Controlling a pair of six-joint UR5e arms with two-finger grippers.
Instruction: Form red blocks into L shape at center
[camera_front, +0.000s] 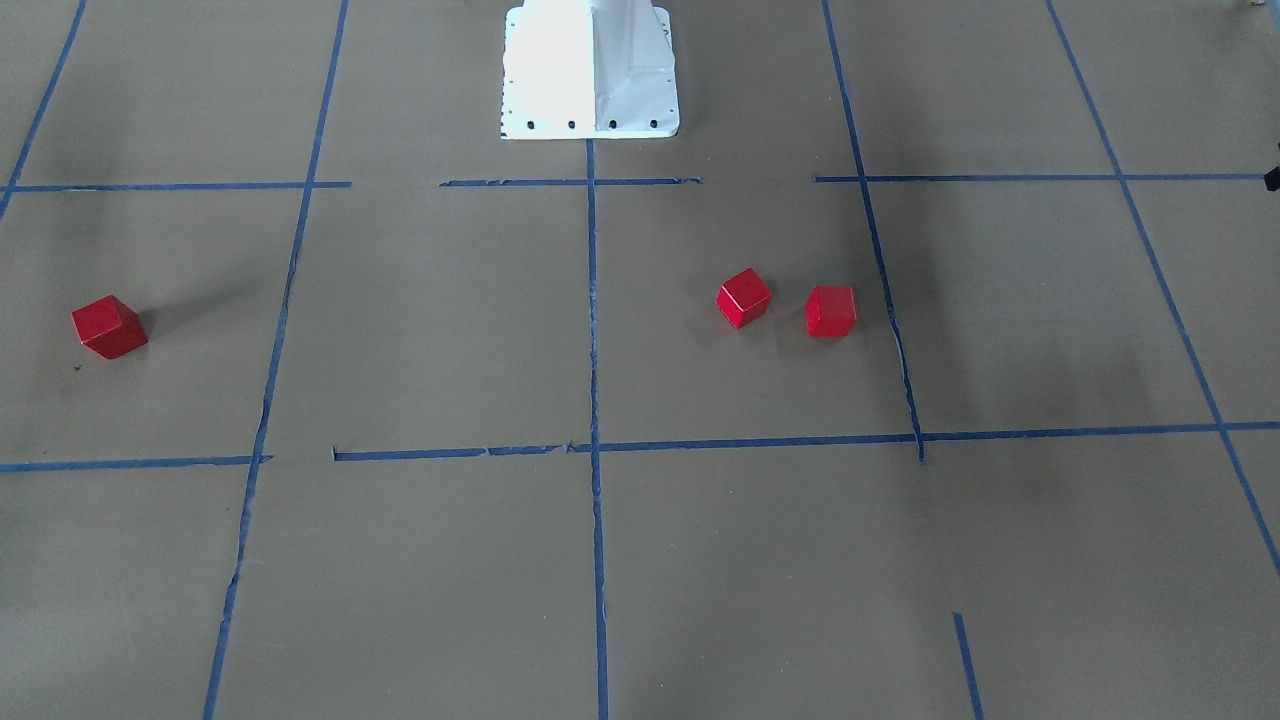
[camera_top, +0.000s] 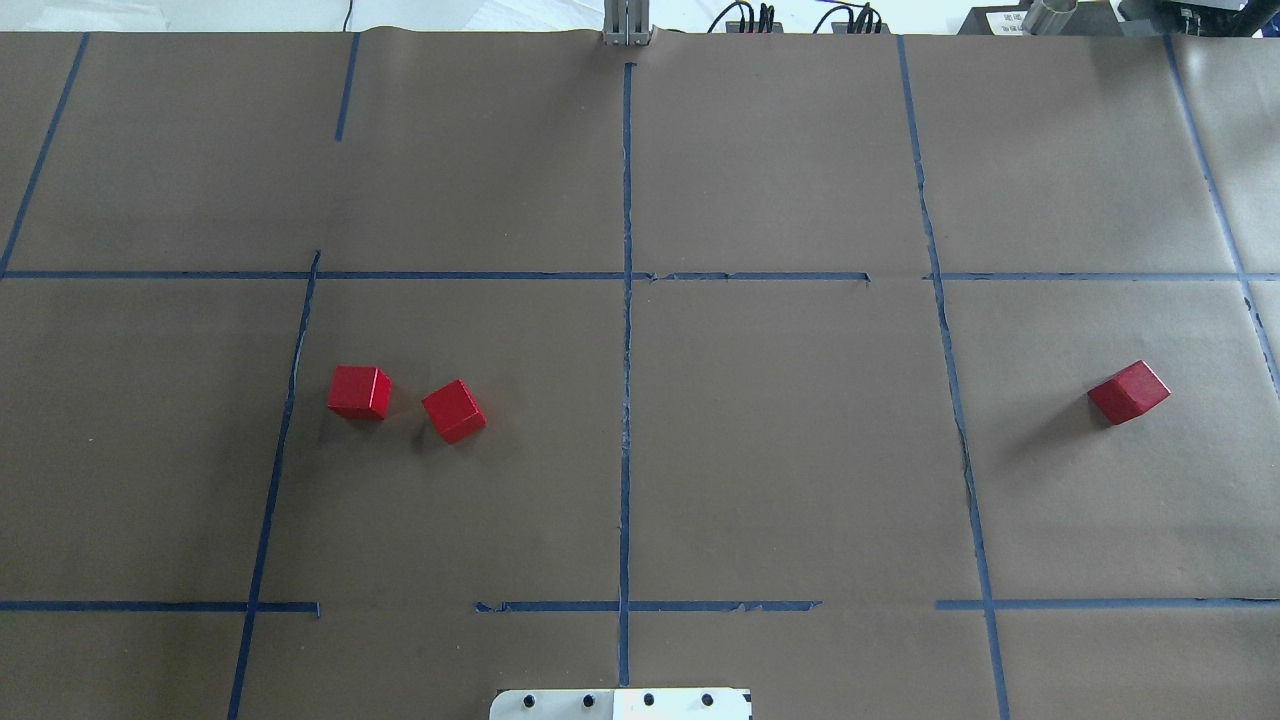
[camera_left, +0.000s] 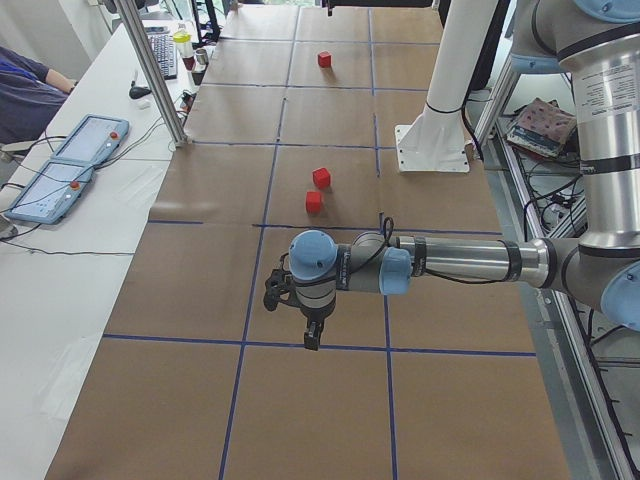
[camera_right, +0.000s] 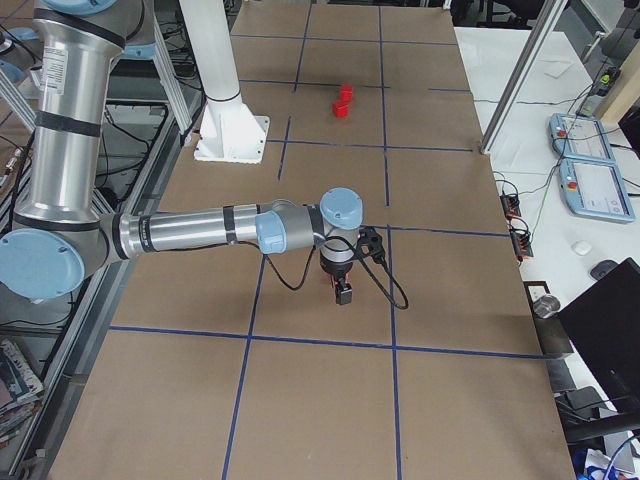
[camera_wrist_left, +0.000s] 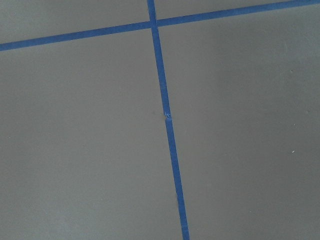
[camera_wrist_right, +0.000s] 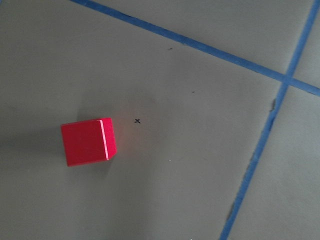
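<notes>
Two red blocks (camera_top: 359, 392) (camera_top: 454, 411) lie close together, not touching, in the left half of the center square (camera_top: 780, 440). They also show in the front view (camera_front: 831, 311) (camera_front: 744, 298). The third red block (camera_top: 1129, 392) lies alone in the square to the right, and shows below the right wrist camera (camera_wrist_right: 88, 141). My left gripper (camera_left: 312, 335) hangs over bare paper far from the blocks. My right gripper (camera_right: 343, 290) hangs over the right square. Neither gripper shows its fingers clearly; I cannot tell whether they are open or shut.
The white robot base (camera_front: 590, 70) stands at the table's robot side. Blue tape lines (camera_wrist_left: 167, 125) cross the brown paper. Teach pendants (camera_left: 65, 170) lie on a side table, and an operator (camera_left: 25, 90) sits beyond it.
</notes>
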